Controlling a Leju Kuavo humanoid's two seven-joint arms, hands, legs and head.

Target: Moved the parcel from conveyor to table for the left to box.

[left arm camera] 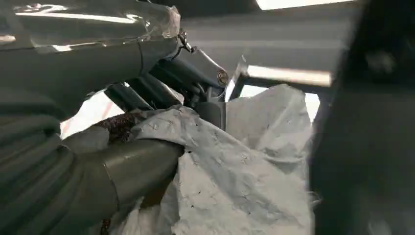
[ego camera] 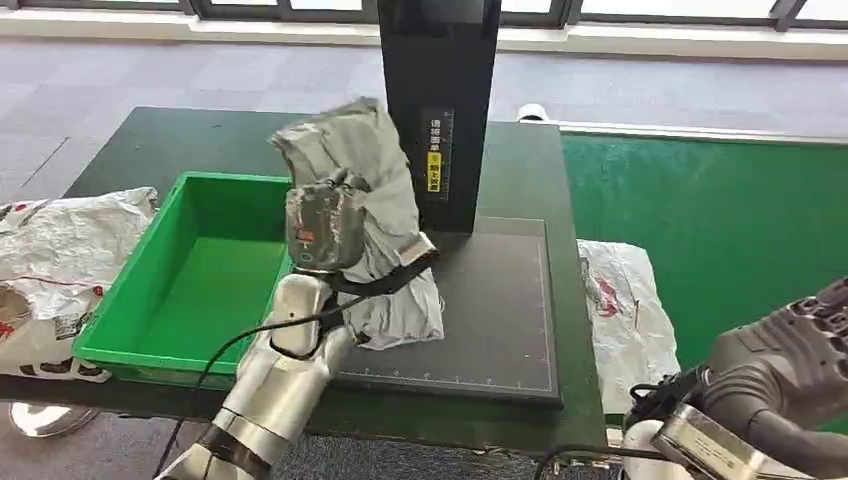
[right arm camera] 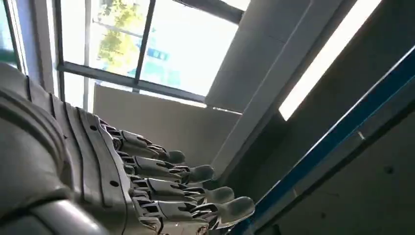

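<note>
Over the dark scale pad's left edge, the left hand [ego camera: 322,225] grips a crumpled grey poly-bag parcel [ego camera: 375,215], thumb [left arm camera: 132,169] and fingers [left arm camera: 147,90] clamped on its wrinkled film. The parcel hangs raised beside the black scanner post [ego camera: 440,100], its lower fold reaching the pad [ego camera: 500,320]. This looks like the boxing step: next, carry it sideways over the green bin [ego camera: 200,280] just beside it and release. The right hand [right arm camera: 161,191], low by the green conveyor [ego camera: 720,220], is empty, fingers extended.
</note>
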